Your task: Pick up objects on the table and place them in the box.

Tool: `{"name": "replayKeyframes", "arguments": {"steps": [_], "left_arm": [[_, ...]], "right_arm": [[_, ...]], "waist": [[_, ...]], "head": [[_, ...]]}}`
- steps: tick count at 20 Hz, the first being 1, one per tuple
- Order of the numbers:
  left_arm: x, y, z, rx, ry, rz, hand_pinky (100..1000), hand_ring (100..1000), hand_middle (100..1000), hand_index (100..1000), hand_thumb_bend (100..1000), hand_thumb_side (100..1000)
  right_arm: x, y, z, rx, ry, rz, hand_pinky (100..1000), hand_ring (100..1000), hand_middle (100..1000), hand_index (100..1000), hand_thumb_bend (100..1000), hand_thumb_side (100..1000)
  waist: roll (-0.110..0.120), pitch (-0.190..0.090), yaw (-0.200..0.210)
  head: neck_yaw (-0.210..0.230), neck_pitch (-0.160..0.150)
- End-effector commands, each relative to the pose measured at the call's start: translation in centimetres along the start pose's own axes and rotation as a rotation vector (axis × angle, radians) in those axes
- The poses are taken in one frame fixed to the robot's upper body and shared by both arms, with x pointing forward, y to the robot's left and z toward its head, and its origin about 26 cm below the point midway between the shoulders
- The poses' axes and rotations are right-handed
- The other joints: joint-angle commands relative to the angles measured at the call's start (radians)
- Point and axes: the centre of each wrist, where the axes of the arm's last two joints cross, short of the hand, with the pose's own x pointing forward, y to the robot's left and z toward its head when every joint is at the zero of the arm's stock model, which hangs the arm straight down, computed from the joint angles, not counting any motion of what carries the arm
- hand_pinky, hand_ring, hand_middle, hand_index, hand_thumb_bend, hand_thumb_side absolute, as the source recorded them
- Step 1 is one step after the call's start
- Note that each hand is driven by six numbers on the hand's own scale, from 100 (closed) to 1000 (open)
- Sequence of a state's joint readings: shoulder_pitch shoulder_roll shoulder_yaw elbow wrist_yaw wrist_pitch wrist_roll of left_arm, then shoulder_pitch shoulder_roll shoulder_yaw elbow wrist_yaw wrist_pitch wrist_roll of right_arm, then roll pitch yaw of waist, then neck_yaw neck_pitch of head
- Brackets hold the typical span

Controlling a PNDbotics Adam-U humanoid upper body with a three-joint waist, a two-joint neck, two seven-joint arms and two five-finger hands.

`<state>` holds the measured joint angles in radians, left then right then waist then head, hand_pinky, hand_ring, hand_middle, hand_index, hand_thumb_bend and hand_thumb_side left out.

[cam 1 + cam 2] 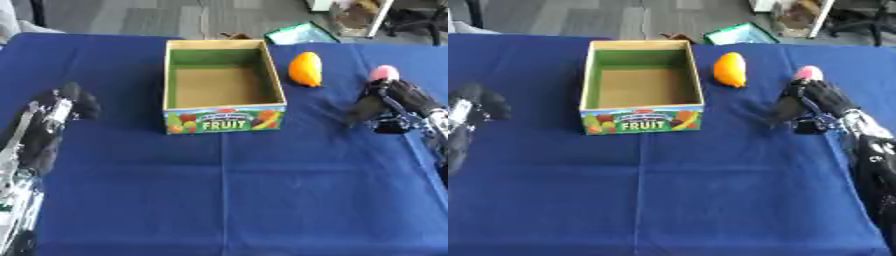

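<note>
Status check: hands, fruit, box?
Right hand at the pink object, grasp unclear. Left hand idle at table's left. Orange fruit on cloth beside the box, which looks empty. Nothing blocking.

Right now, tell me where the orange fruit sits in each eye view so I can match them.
Left eye view: orange fruit upper right of centre, just right of the box.
Right eye view: it sits nearer the middle, upper centre-right, again just right of the box.
Shared landmark: the box's FRUIT label, below and left of the fruit in both.
</note>
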<state>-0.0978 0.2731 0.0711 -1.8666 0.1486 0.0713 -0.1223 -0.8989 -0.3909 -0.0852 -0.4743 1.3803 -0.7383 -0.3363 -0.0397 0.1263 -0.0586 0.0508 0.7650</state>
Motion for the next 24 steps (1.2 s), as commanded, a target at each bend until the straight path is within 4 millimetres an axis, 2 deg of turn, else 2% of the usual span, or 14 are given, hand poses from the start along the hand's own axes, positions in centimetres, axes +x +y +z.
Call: {"name": "replayKeyframes", "arguments": {"steps": [1,2,3,4,9,14,20,24], "left_arm": [[1.0,0.2,-0.3,-0.009,-0.034,-0.011,641,624,564,589,246,607],[1.0,0.2,-0.3,-0.009,-0.033,-0.010,641,624,564,589,246,607],[1.0,0.2,-0.3,-0.009,-0.032,-0.009,641,624,564,589,247,606],[0.9,0.2,-0.3,-0.009,-0.032,-0.009,641,624,564,589,246,606],[0.9,0.2,-0.3,-0.011,-0.031,-0.006,641,625,564,590,246,605],[0.9,0.1,-0.4,-0.022,-0.030,-0.002,641,625,564,590,248,606],[1.1,-0.3,-0.8,-0.050,-0.037,0.007,641,625,564,589,250,606],[1.3,-0.7,-1.2,-0.077,-0.048,0.016,641,625,564,590,252,604]], "right_arm": [[-0.6,-3.4,-1.2,-0.088,-0.051,0.031,410,360,245,346,153,100],[-0.4,-4.1,-1.7,-0.108,-0.074,0.030,410,359,243,342,148,100],[-0.3,-4.8,-2.1,-0.126,-0.097,0.028,410,357,240,338,100,100],[-0.1,-5.4,-2.6,-0.143,-0.119,0.026,410,357,239,337,139,100],[1.2,-8.3,-5.2,-0.213,-0.204,0.011,409,352,236,333,125,100],[3.7,-11.0,-8.3,-0.278,-0.297,-0.014,406,349,237,335,120,100],[7.0,-13.1,-11.5,-0.312,-0.389,-0.052,407,347,240,339,112,100],[8.7,-13.8,-12.9,-0.313,-0.425,-0.065,410,350,245,327,119,100]], "waist": [[0.000,-0.016,-0.002],[-0.001,-0.017,-0.003],[-0.001,-0.018,-0.003],[-0.001,-0.019,-0.003],[-0.003,-0.022,0.000],[-0.008,-0.025,0.013],[-0.013,-0.023,0.051],[-0.017,-0.018,0.086]], "head": [[0.004,0.005],[0.004,0.005],[0.004,0.005],[0.005,0.005],[0.004,0.005],[-0.003,0.005],[-0.026,0.005],[-0.049,-0.002]]}}
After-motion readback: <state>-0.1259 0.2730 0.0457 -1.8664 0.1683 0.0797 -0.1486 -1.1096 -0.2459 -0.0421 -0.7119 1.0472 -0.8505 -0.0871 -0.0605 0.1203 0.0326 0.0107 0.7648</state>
